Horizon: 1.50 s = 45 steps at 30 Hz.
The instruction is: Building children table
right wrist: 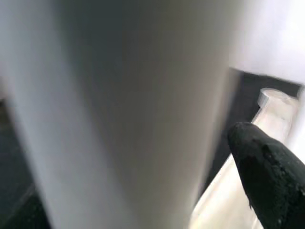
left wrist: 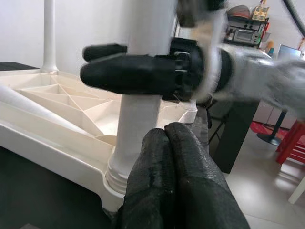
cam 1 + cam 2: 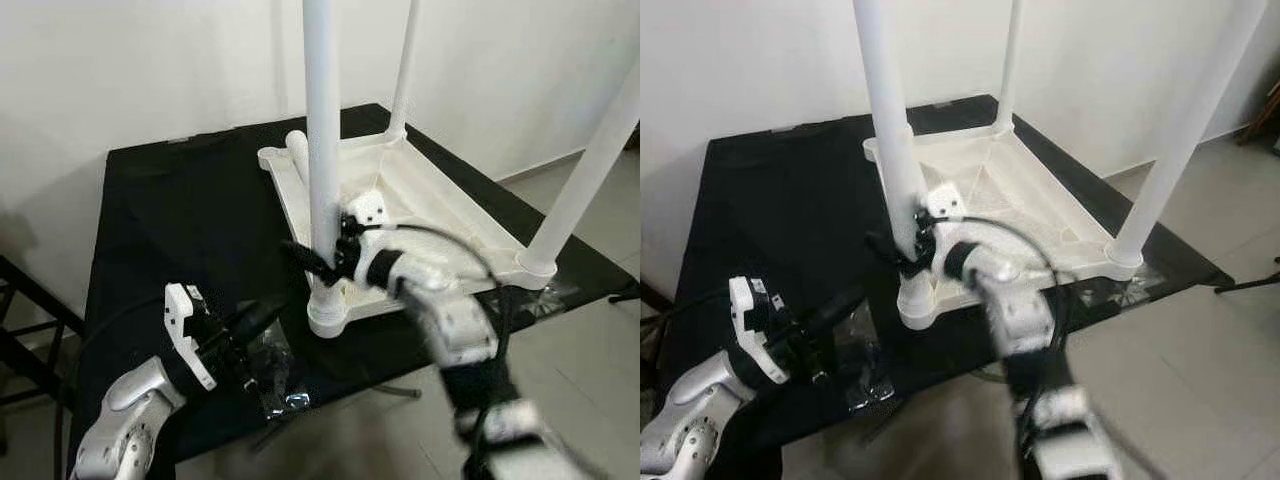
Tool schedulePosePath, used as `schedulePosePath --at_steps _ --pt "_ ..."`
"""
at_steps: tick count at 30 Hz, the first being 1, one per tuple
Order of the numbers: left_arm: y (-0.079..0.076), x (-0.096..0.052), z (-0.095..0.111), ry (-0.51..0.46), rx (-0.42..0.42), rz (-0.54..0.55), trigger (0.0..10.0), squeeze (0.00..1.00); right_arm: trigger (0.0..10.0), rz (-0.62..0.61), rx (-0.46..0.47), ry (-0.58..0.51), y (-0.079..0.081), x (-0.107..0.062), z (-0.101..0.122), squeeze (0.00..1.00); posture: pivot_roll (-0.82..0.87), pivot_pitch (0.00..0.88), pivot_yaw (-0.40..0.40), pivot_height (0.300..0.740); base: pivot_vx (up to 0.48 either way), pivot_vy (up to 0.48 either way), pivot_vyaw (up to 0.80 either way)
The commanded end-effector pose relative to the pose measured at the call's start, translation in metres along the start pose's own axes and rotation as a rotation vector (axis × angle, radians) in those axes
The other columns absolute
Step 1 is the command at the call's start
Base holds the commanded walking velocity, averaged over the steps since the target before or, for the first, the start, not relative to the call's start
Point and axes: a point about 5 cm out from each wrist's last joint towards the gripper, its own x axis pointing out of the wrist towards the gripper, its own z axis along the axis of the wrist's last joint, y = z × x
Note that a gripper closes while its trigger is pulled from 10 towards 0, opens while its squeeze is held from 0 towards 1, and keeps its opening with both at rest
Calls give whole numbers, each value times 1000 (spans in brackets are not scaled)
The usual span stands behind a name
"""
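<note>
The white tabletop (image 3: 430, 190) lies upside down on the black table (image 3: 170, 220), legs up. The right gripper (image 3: 318, 255) stands open around the near leg (image 3: 322, 140) just above its socket. The left gripper (image 3: 262, 320) hovers closed, empty, near that corner. No readable writing anywhere.

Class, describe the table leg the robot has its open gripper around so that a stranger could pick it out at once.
On the black table lies an upturned white tabletop with upright legs at three corners. The leg in question is at the near corner, closest to the robot. The right gripper has its jaws open around it; the others stand free.
</note>
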Motion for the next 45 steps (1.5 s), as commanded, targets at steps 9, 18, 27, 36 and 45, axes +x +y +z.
schedulePosePath --at_steps 9,18,27,36,45 --pt "0 -3 -3 17 -5 10 10000 0 10000 241 18 -18 -16 -3 10 0 26 0 14 740 0 0 0" --pt "-3 -4 -4 21 -3 9 10000 0 0 378 60 -22 -22 -6 14 0 42 0 7 740 0 0 0" --pt "-4 -3 -5 22 -6 6 10000 0 0 383 20 56 -34 -16 2 0 34 0 7 740 0 0 0" --pt "-6 -6 -3 18 -7 8 10000 0 0 -144 102 92 -19 -14 -38 0 29 11 -20 740 0 0 0" --pt "-5 -5 -4 33 -8 -14 10000 0 0 -345 276 107 55 -6 -61 0 30 2 -12 740 0 0 0"
